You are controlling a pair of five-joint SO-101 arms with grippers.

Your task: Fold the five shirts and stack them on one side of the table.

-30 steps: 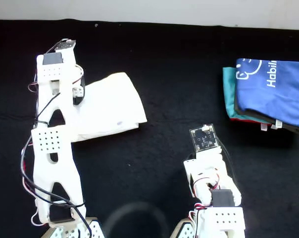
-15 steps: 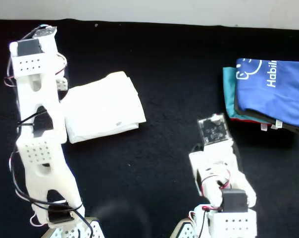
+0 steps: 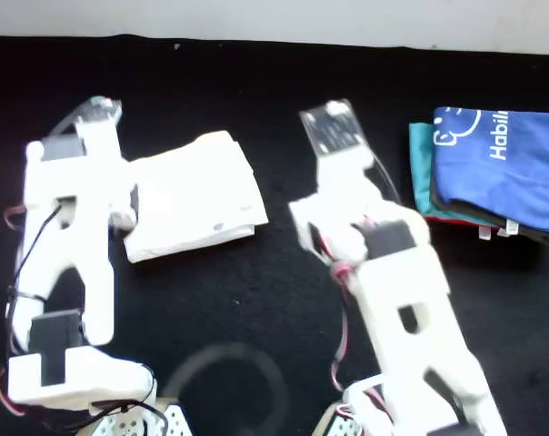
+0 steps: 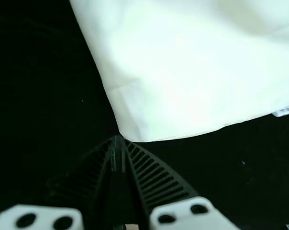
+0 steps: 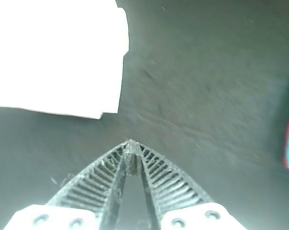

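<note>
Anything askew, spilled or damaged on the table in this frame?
Nothing is spilled or damaged. The folded white shirt lies at a slant, apart from the stack of shirts. In that stack, the teal shirt sticks out from under the blue shirt, so its edges are uneven.

My left arm (image 3: 74, 209) is covering the white shirt's (image 3: 197, 195) left edge in the high view, and both wrist views are cropping that shirt. The frame's right edge is cutting the stack (image 3: 488, 182), whose blue shirt (image 3: 515, 177) is hiding most of the lower ones.
</note>
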